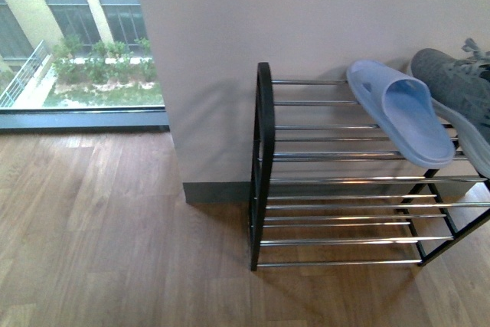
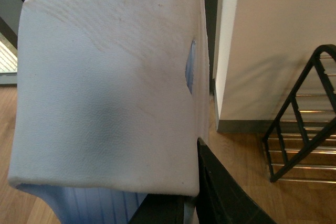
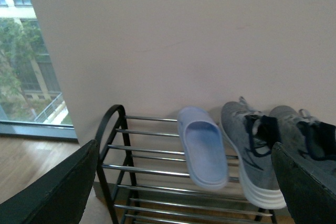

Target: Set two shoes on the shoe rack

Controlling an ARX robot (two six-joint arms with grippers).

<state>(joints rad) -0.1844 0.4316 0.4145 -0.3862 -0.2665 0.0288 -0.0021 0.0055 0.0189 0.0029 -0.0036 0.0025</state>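
Against the pale wall stands the shoe rack (image 1: 264, 166), its black side frame rounded at the top and chrome bars running across. On its top tier a light blue slipper (image 1: 402, 109) lies sole down, heel hanging a little over the front bar. Just beside it sit the two grey sneakers (image 3: 252, 153), side by side on the same tier with toes to the wall. The right gripper (image 3: 184, 187) hangs in front of the rack with its fingers spread wide and nothing between them. The left gripper (image 2: 184, 203) seems to be closed on a second pale slipper (image 2: 110, 77), which fills most of that wrist view, though the fingers are largely hidden
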